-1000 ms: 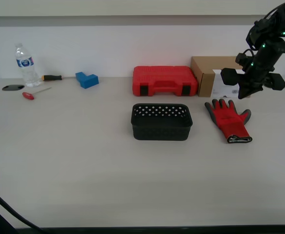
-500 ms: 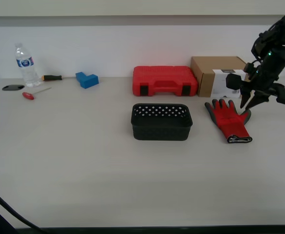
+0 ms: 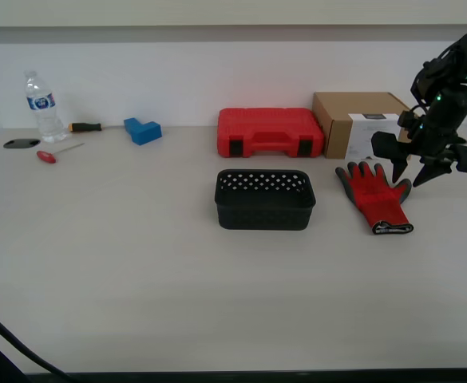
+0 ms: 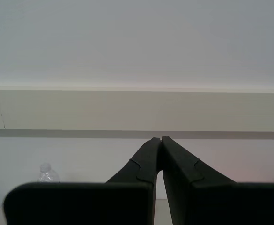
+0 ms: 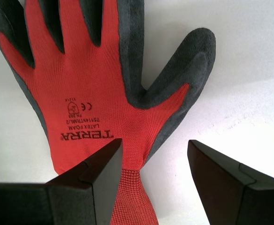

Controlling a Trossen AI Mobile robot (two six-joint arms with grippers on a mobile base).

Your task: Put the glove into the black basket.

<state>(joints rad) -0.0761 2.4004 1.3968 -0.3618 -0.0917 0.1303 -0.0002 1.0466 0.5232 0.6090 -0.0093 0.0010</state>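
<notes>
The red glove [image 3: 374,197] with dark grey fingertips lies flat on the table, to the exterior view's right of the black basket [image 3: 265,199]. My first gripper [image 3: 409,175] is open and hovers just above the glove's thumb side. In the first wrist view the glove [image 5: 94,98] lies below the open gripper [image 5: 154,150], one finger [image 5: 104,173] over the palm, the other over bare table. My second gripper [image 4: 160,140] is shut on nothing and faces the wall; it does not show in the exterior view.
A red plastic case [image 3: 270,132] and a cardboard box [image 3: 359,124] stand behind the basket and glove. At the far left of the exterior view are a water bottle [image 3: 41,106], a blue block [image 3: 142,130] and screwdrivers [image 3: 57,152].
My first gripper has moved down and to the exterior view's right, from in front of the cardboard box to just over the glove's thumb side. Glove and basket have not moved.
</notes>
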